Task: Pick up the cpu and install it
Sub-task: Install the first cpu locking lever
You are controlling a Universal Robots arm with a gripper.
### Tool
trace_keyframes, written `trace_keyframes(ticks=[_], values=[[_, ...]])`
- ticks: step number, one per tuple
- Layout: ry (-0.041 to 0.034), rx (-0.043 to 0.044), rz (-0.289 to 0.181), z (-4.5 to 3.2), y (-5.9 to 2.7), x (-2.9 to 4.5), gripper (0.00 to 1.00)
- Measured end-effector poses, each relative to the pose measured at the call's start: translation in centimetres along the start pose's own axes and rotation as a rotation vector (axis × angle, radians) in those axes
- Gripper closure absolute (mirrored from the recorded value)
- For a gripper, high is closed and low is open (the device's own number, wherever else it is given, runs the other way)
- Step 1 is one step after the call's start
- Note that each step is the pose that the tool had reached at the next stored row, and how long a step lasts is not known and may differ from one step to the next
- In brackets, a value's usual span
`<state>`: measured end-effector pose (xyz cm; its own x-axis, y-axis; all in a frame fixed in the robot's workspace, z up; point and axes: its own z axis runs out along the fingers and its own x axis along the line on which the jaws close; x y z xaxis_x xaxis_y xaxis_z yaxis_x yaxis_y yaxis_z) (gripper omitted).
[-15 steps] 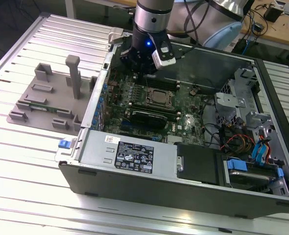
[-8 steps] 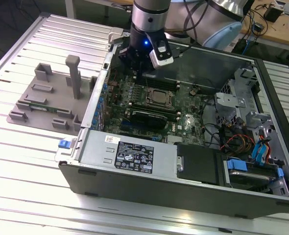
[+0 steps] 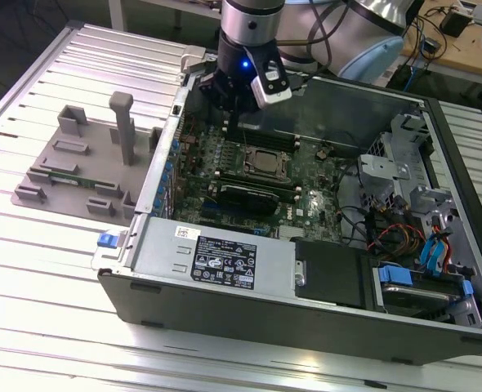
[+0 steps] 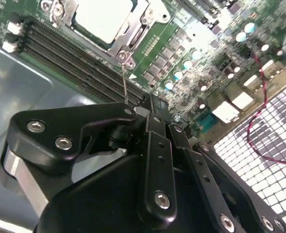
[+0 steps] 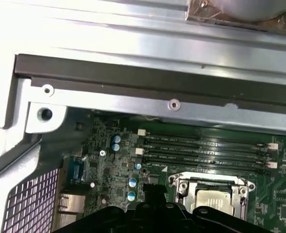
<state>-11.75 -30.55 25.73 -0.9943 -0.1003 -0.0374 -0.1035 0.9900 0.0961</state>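
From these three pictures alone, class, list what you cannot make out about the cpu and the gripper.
- The cpu: in the first wrist view its near part is hidden by the gripper's black body.
- The cpu in the second wrist view: cut off by the picture's edge.
- The gripper: links cover the fingertips, so grip state is unclear.

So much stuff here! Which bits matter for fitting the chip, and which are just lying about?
Part of the job:
- cpu, seated in its socket
- gripper, above the motherboard
- computer case

Just lying about:
- grey fixture tray on the table
- drive bays and cables
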Motion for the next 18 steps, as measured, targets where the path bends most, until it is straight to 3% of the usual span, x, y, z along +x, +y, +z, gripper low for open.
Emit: trace_keyframes(ticks=[6, 10, 13, 18], values=[[-0.0082, -0.0629, 0.002, 0.00, 0.00, 0.01, 0.89], [-0.0080, -0.0632, 0.002, 0.02, -0.15, -0.90, 0.89], [-0.0061, -0.0633, 0.002, 0.07, -0.42, -2.31, 0.89], [-0.0038, -0.0636, 0.003, 0.13, -0.78, -3.71, 0.89]])
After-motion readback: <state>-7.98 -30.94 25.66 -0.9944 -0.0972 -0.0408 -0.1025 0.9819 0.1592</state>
